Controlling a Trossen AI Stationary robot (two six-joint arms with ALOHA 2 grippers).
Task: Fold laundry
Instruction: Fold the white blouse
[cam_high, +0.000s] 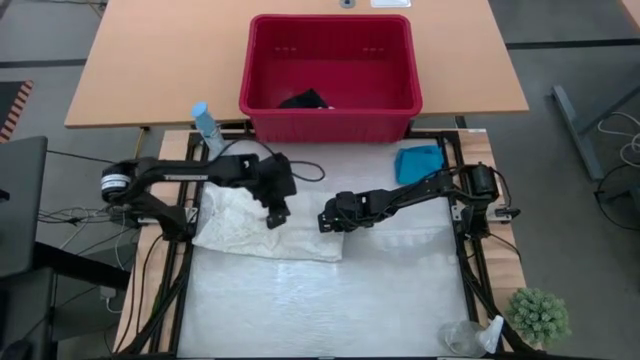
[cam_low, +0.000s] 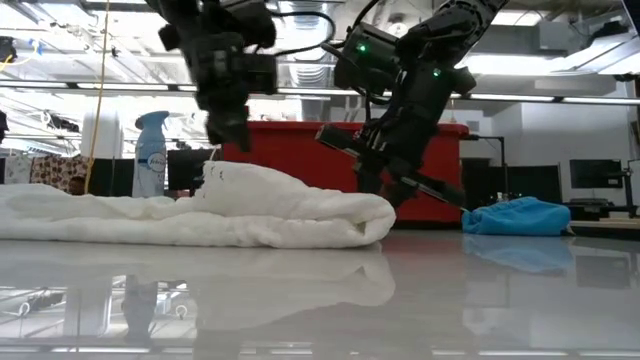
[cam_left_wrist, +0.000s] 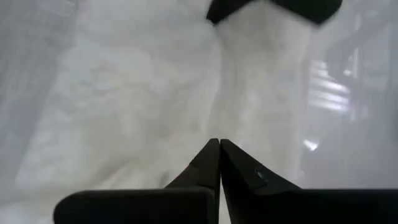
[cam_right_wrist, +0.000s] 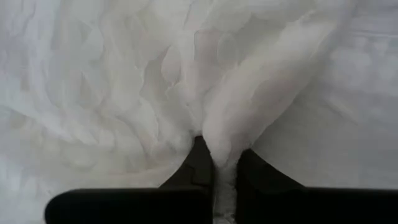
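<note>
The cream-white cloth (cam_high: 262, 228) lies bunched on the left half of the table, its right end rolled over (cam_low: 370, 218). My left gripper (cam_high: 277, 216) hangs shut just above the cloth's middle (cam_left_wrist: 219, 144), with nothing between its fingers. At the cloth's right edge, my right gripper (cam_high: 328, 220) is shut on a raised fold. The turquoise garment (cam_high: 418, 162) lies crumpled at the far right of the table. The dark garment (cam_high: 305, 100) rests on the floor of the red basket. My right gripper pinches a raised fold of the cream-white cloth (cam_right_wrist: 227, 124) between its two fingers, at the cloth's right edge. The fingers slant down at it from the table's right side. The rest of the cloth lies slack on the table.
The red basket (cam_high: 330, 128) stands beyond the table's far edge. A spray bottle (cam_high: 204, 120) stands at the far left corner. At the near right corner there is a small plant (cam_high: 540, 316). The table's near half (cam_high: 330, 310) is bare but for a clear spray bottle at the near right corner.
</note>
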